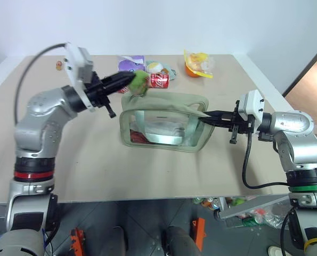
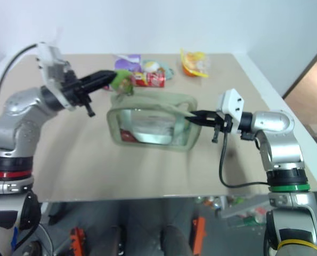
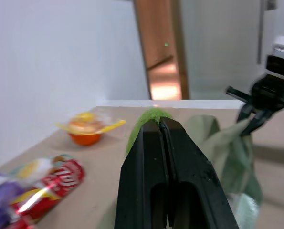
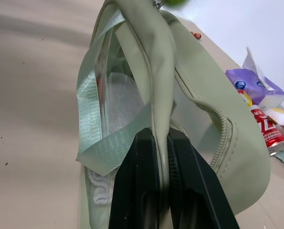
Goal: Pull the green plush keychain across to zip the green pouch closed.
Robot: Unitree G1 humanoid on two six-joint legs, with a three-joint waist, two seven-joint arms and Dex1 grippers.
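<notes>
Left gripper (image 1: 127,80) clamped shut on the green plush keychain (image 1: 138,82), at the pouch's corner nearest the bench's far-left side. Right gripper (image 1: 207,117) pinched shut on the rim of the green pouch (image 1: 163,121), at the end toward the bench's right edge; pouch mid-bench, mouth looking mostly unzipped.

For a clean zip: keep the right hold firm as an anchor, draw the keychain level along the zipper line toward the right fingers, avoid lifting so the rim stays taut.

Just beyond the pouch toward the far edge: a red can (image 1: 159,80), a purple packet (image 1: 129,63), an orange-yellow bagged item (image 1: 197,65). Near the start of the pull, not across its path; loose strap (image 4: 91,121) at the held end possibly catching the slider.
</notes>
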